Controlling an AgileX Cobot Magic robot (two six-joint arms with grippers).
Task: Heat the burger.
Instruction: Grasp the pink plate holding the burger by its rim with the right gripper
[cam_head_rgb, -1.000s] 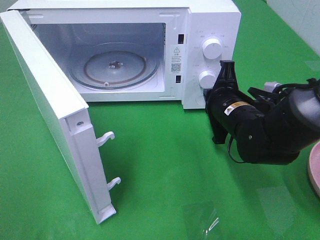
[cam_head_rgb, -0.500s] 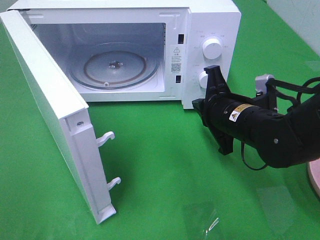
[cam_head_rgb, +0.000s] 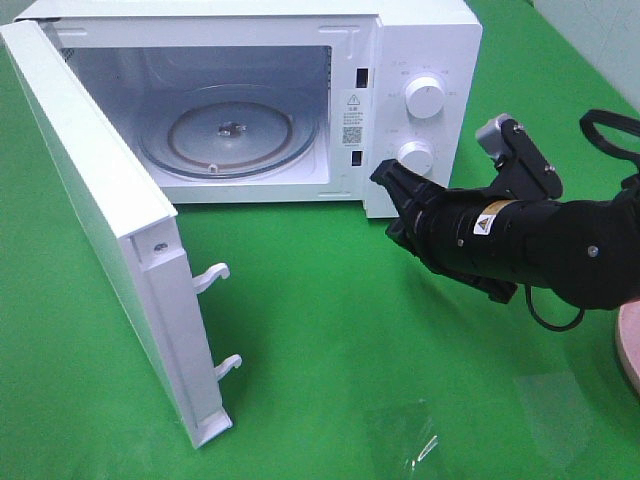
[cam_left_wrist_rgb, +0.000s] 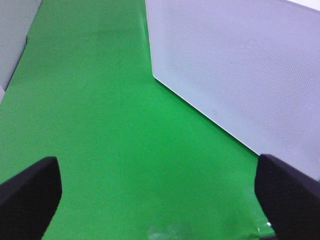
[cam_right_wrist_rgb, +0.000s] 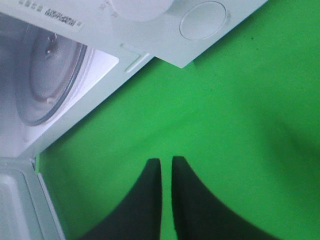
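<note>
No burger is shown; a round pink plate (cam_head_rgb: 630, 345) is seen rimwise behind the barely parted, empty right gripper (cam_head_rgb: 384, 172); the left gripper (cam_left_wrist_rgb: 156, 165) is spread wide.

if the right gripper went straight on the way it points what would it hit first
Probably the microwave's front frame beside the open cavity; depth is unclear, so maybe the green cloth first.
</note>
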